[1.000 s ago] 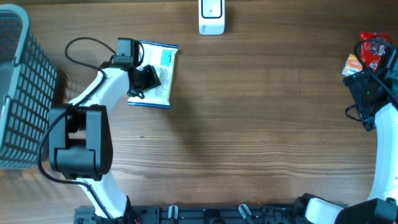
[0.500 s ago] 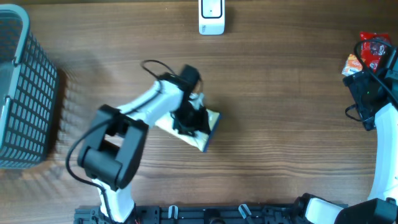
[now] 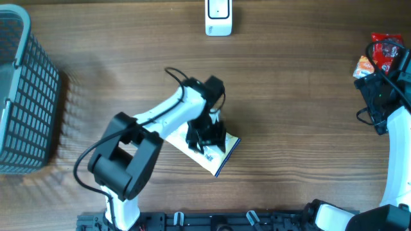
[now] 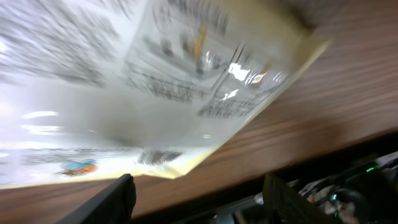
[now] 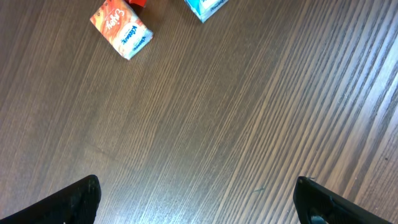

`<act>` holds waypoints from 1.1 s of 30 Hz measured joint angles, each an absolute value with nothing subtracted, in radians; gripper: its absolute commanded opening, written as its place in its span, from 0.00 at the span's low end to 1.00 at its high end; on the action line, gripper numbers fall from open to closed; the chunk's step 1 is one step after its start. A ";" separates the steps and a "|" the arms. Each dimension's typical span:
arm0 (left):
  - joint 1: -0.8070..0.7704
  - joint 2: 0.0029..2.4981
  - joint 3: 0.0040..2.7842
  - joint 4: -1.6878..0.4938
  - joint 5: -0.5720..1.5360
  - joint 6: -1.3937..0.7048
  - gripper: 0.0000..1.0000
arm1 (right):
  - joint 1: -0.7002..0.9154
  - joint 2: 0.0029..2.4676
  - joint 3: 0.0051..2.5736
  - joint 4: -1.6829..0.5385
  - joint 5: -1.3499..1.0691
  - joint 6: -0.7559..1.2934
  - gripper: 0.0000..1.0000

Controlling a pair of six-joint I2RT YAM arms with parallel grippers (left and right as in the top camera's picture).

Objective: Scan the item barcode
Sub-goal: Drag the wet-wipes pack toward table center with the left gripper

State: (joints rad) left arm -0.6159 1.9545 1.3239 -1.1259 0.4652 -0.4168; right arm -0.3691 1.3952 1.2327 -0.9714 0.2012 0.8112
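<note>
White printed packet (image 3: 219, 160), under the open left end effector (image 3: 205, 136) on the wooden surface (image 3: 308, 128), is well apart from the white scanner box (image 3: 218, 17). Repositioning step, I'd judge; next, move to the packet's left end. Right end effector (image 5: 198, 199) gapes.

Dark brown tabletop (image 3: 289, 128): wood grain, fine streaks, smooth, low satin sheen.
White printed pouch (image 4: 155, 74): thin plastic film, glossy, bright glare spots, slightly crinkled.
Grey basket (image 3: 26, 96): moulded plastic lattice, matt.
White scanner (image 3: 218, 18): hard plastic, smooth.
White left arm shell (image 3: 170, 109): plastic, smooth, slight gloss.
Black right fingers (image 5: 78, 199): matt.
Small orange pack (image 5: 121, 28): printed wrapper, faint sheen.
Crumpled red packet (image 3: 385, 51): shiny film.
</note>
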 measured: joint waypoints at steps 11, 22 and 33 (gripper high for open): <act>-0.349 1.585 1.419 -1.237 0.153 -0.546 1.00 | -0.369 1.395 1.233 -0.971 0.201 0.811 1.00; -0.207 1.578 1.144 -1.107 0.050 -0.684 1.00 | -0.369 1.395 1.233 -0.971 0.201 0.811 1.00; -0.191 1.577 0.766 -0.471 0.330 -0.743 0.97 | -0.369 1.395 1.233 -0.971 0.198 0.811 1.00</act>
